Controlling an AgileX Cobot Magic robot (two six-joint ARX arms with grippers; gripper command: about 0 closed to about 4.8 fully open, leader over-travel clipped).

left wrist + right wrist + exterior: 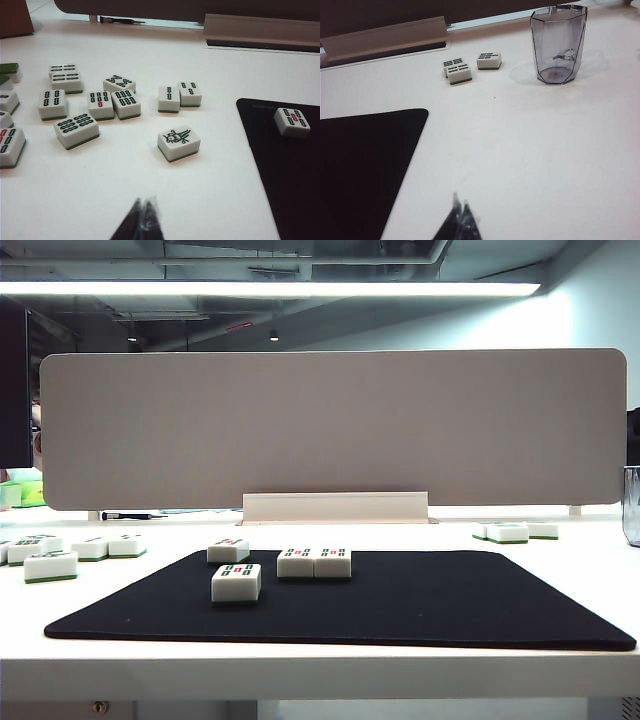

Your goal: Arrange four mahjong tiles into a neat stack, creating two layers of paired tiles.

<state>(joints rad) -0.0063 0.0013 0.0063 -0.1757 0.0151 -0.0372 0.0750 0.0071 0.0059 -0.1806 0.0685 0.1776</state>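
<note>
Four mahjong tiles lie flat in a single layer on the black mat (420, 600). One (228, 550) is at the mat's back left and one (236, 583) sits nearer the front. Two more (297, 562) (332, 562) touch side by side in the middle. Neither gripper appears in the exterior view. My left gripper (143, 202) is shut and empty over bare white table left of the mat, where one mat tile (292, 121) shows. My right gripper (460, 200) is shut and empty over white table beside the mat's right edge (395, 150).
Several spare tiles (100, 104) are scattered on the white table left of the mat, with a bird-marked one (179, 142) closest to it. More tiles (457, 70) and a clear plastic cup (557, 45) stand at the right. A grey divider panel (335, 430) closes the back.
</note>
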